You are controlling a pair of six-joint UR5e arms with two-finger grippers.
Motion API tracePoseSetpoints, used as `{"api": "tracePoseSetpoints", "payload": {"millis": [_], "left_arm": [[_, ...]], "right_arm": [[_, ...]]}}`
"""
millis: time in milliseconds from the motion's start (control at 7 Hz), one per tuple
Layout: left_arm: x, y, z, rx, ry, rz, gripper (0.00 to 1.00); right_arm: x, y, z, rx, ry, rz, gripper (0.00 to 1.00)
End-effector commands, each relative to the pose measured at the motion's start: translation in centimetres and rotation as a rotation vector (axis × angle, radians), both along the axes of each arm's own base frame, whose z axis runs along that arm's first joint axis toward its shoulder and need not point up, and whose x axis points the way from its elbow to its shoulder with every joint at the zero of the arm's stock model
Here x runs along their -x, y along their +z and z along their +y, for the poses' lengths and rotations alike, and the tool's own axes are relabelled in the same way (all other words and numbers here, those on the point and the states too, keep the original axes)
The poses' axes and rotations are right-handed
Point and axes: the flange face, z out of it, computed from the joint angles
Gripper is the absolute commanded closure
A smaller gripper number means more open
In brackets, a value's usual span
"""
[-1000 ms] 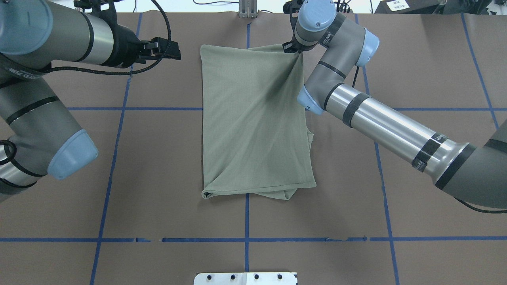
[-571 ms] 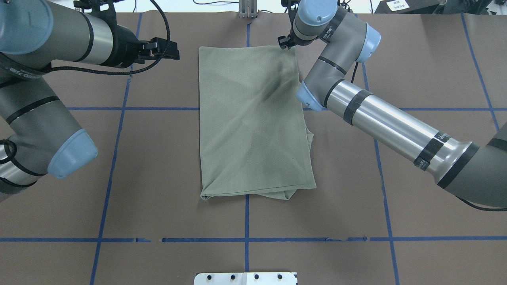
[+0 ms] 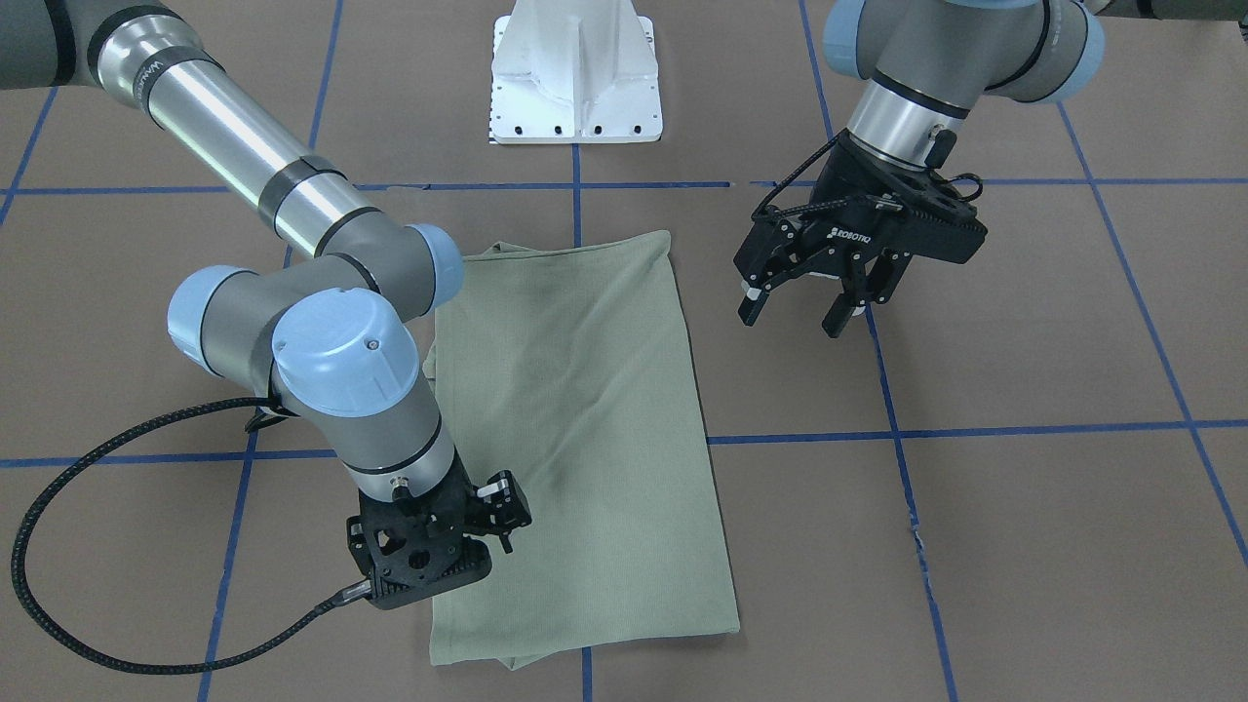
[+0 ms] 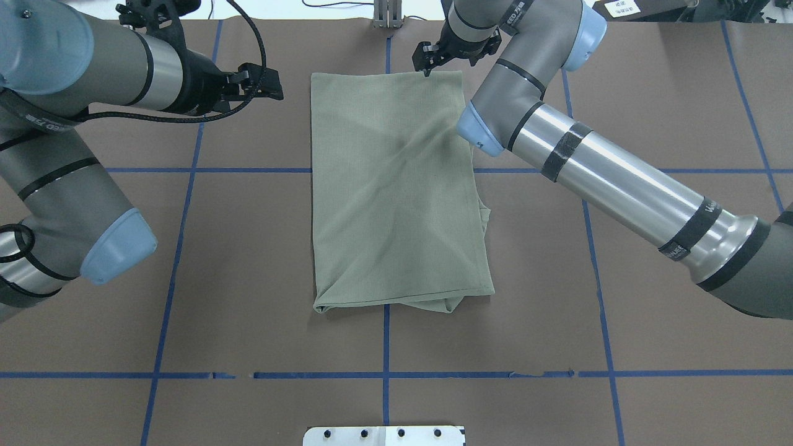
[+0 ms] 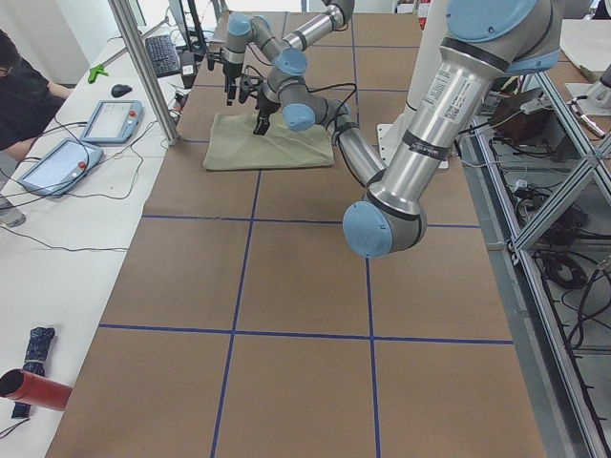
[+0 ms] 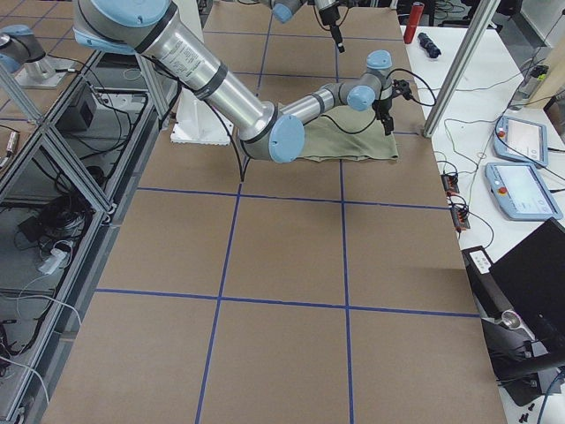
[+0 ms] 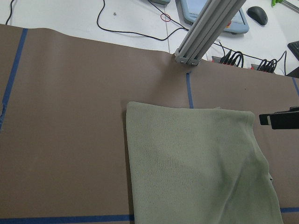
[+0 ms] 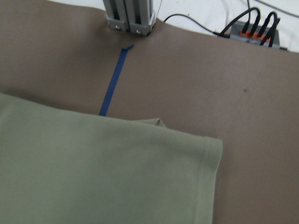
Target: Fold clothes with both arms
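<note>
The shirt lay folded flat; the left gripper hung beside it, fingers apart; the right gripper, at its far edge, was open too

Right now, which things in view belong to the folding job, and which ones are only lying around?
Belong to the job:
- the green shirt, lying flat
- the left gripper, open, beside the shirt
- the right gripper, at the shirt's far edge

Just lying about:
- the white pedestal base
- a control tablet and a red cylinder on the side table
</note>
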Motion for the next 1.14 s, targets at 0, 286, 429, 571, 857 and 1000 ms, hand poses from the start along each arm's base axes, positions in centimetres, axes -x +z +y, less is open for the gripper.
{"api": "tracePoseSetpoints", "payload": {"millis": [0, 286, 429, 571, 857, 1000], "left_arm": [[-3.5, 1.0, 2.8, 0.206, -0.021, 0.157, 0.01], [-5.3, 6.9, 7.7, 0.374, -0.003, 0.276, 0.01], [-7.8, 7.5, 10.6, 0.455, 0.003, 0.348, 0.01], [-11.5, 7.6, 14.1, 0.516, -0.016, 0.359, 0.01], [-17.7, 6.0, 19.0, 0.629, -0.030, 0.252, 0.03], [-18.4, 5.9, 19.0, 0.651, -0.053, 0.186, 0.04]], "right_arm": [[-2.9, 0.1, 3.8, 0.123, -0.081, -0.117, 0.00], [-6.0, 4.0, 7.9, 0.199, -0.081, -0.166, 0.00], [-7.6, 6.0, 9.8, 0.204, -0.083, -0.168, 0.00], [-8.3, 6.9, 10.6, 0.213, -0.076, -0.168, 0.00], [-8.2, 7.4, 10.7, 0.221, -0.068, -0.161, 0.00], [-8.0, 7.9, 10.8, 0.227, -0.067, -0.155, 0.00]]}}
